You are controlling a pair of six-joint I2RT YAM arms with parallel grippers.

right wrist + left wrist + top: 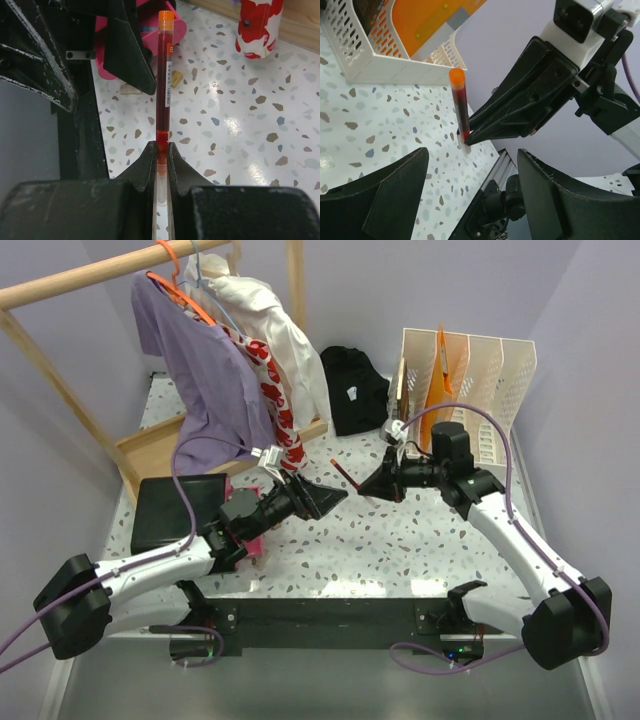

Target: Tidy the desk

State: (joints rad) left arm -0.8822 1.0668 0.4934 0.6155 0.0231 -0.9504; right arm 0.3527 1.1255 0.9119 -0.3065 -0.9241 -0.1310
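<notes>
Above the white speckled desk (pixel 400 550), my right gripper (pixel 366 487) is shut on the clear tip end of a red pen (pixel 345 476) with an orange cap. The right wrist view shows that pen (pixel 164 80) sticking straight out from the right gripper (pixel 161 147). My left gripper (pixel 335 496) faces it from the left and is open, its black fingers (pixel 135 60) close beside the pen. In the left wrist view the pen (pixel 461 107) stands beyond the left gripper (pixel 472 160), with nothing between its fingers.
A white file organizer (pixel 470 380) holding an orange folder stands at the back right, with a black cloth (pixel 355 388) next to it. Clothes hang on a wooden rack (pixel 205 370) above a wooden tray (pixel 150 450). A black box (pixel 175 510) and a pink object (pixel 250 545) lie near the left arm.
</notes>
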